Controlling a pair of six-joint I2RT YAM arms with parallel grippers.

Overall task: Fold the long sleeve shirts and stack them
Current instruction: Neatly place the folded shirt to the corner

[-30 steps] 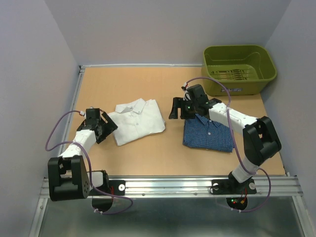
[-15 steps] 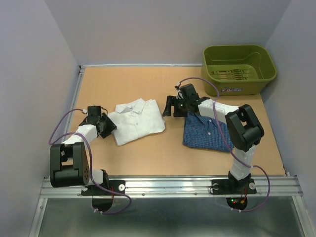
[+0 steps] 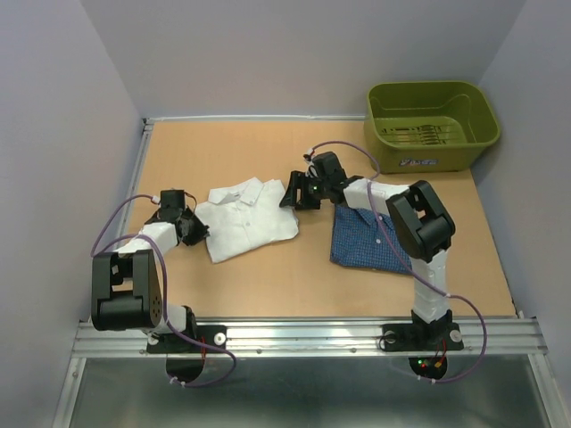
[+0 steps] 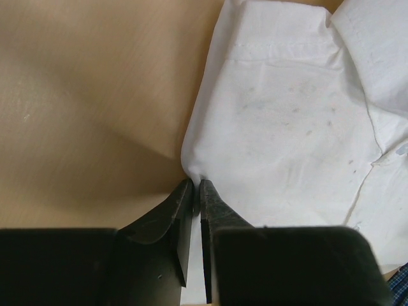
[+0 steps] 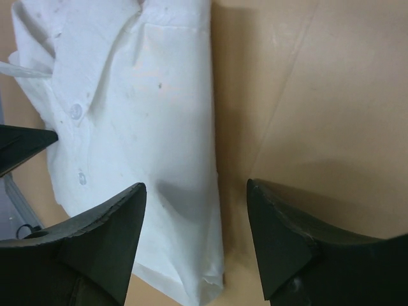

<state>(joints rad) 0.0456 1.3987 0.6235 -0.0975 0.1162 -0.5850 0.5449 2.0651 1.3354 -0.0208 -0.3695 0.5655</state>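
- left hand (image 4: 196,185): fingers together, clamped on the left edge of the white shirt (image 3: 245,218)
- right hand (image 5: 195,183): fingers apart, over the white shirt's right edge
- white shirt folded, mid tabletop (image 3: 223,152), nearer left edge
- blue shirt (image 3: 375,239) folded, lying apart, toward right edge

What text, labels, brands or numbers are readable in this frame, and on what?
On the green bin, a front label: bluish marks, too small to read.
On the white shirt and the blue shirt: no text visible.
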